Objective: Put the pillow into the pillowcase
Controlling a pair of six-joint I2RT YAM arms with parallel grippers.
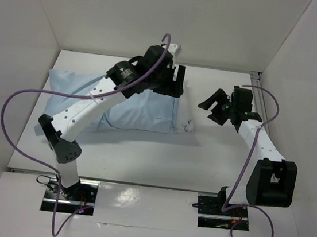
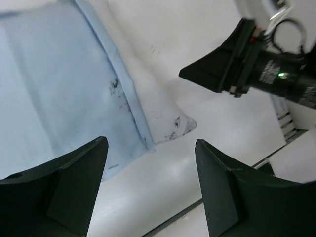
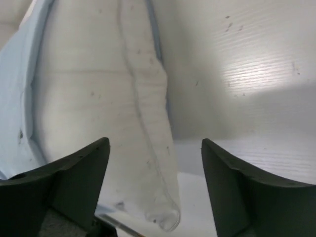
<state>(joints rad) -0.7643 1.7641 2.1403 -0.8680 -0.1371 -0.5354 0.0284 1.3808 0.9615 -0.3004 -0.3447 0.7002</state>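
The pale blue pillowcase [image 1: 142,111] lies flat on the table at centre-left, its open end to the right. The white pillow [image 1: 187,113] is mostly inside it; only its right end sticks out, with dark smudges. My left gripper [image 1: 178,84] hovers open and empty above the pillowcase's open end. In the left wrist view [image 2: 150,143] the pillowcase [image 2: 59,74] and the pillow end [image 2: 158,98] lie below it. My right gripper [image 1: 211,107] is open and empty just right of the pillow end. In the right wrist view [image 3: 154,141] it faces the pillow [image 3: 98,98] and the pillowcase edge [image 3: 15,98].
White walls enclose the table on the left, back and right. A metal rail [image 1: 258,87] runs along the right wall. Purple cables [image 1: 14,118] loop off both arms. The table's front edge [image 2: 197,205] shows as a dark line in the left wrist view.
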